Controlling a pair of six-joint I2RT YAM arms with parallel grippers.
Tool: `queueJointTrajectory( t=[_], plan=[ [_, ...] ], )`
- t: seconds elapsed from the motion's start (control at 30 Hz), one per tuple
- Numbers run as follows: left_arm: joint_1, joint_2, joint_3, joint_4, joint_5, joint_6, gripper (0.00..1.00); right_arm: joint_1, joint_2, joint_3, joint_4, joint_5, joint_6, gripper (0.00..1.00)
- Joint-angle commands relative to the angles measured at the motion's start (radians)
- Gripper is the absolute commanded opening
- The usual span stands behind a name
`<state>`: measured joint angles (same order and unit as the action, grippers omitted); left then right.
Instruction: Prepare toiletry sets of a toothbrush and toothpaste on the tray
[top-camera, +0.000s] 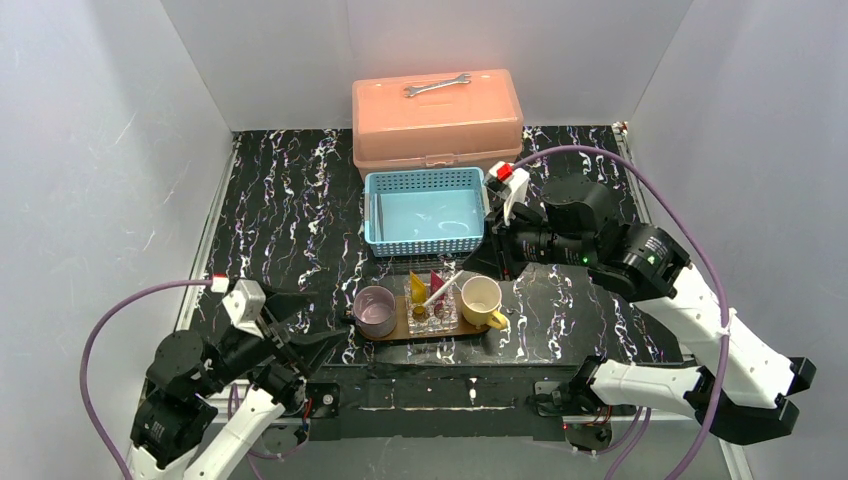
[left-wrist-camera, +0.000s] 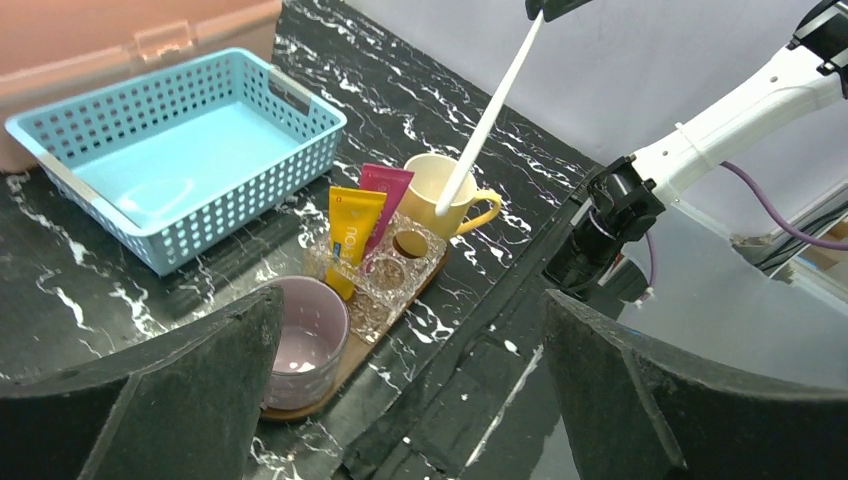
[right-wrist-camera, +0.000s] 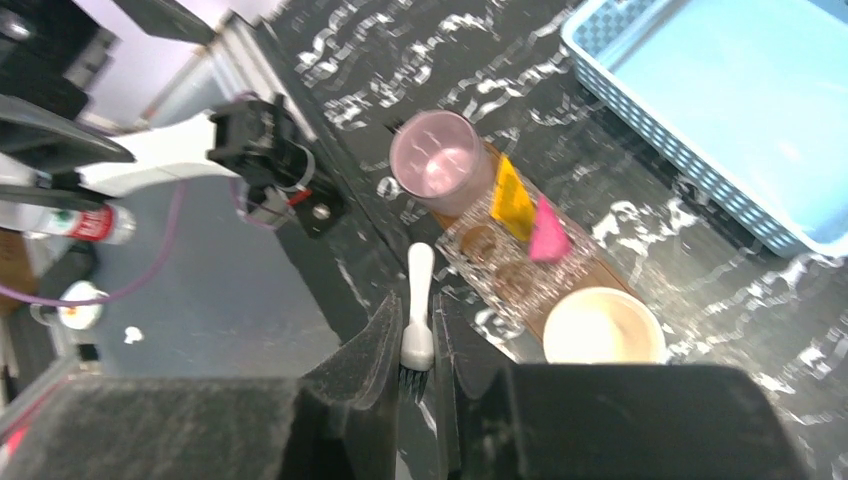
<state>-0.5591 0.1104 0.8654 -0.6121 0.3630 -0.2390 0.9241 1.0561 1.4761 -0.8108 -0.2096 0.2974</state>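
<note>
While the left gripper (left-wrist-camera: 412, 300) hangs at the tabletop's (top-camera: 280, 220) near-left edge, jaws spread wide and empty, the tray (left-wrist-camera: 352, 362) carries, left to right: purple cup (top-camera: 375, 310), clear holder (top-camera: 432, 316) with yellow toothpaste tube (top-camera: 417, 287) and pink toothpaste tube (top-camera: 437, 282) upright, yellow mug (top-camera: 481, 299). Right gripper (right-wrist-camera: 418, 312): jaws pinching the bristle end of a white toothbrush (left-wrist-camera: 485, 120), which slants down above the holder.
</note>
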Motion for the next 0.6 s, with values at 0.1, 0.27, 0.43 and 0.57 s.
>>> queueJointTrajectory(
  t=[0.1, 0.27, 0.43, 0.57],
  plan=[
    [0.002, 0.033, -0.01, -0.05, -0.023, -0.121, 0.98, 0.013, 0.044, 0.094, -0.214, 0.159, -0.152, 0.01],
    [0.002, 0.063, -0.033, -0.085, -0.021, -0.152, 0.98, 0.094, 0.068, 0.12, -0.232, 0.255, -0.148, 0.01],
    [0.002, 0.115, -0.048, -0.12, -0.023, -0.183, 0.98, 0.343, 0.118, 0.164, -0.26, 0.513, -0.078, 0.01],
    [0.002, 0.15, -0.067, -0.127, -0.027, -0.196, 0.98, 0.515, 0.165, 0.204, -0.285, 0.703, -0.032, 0.01]
  ],
)
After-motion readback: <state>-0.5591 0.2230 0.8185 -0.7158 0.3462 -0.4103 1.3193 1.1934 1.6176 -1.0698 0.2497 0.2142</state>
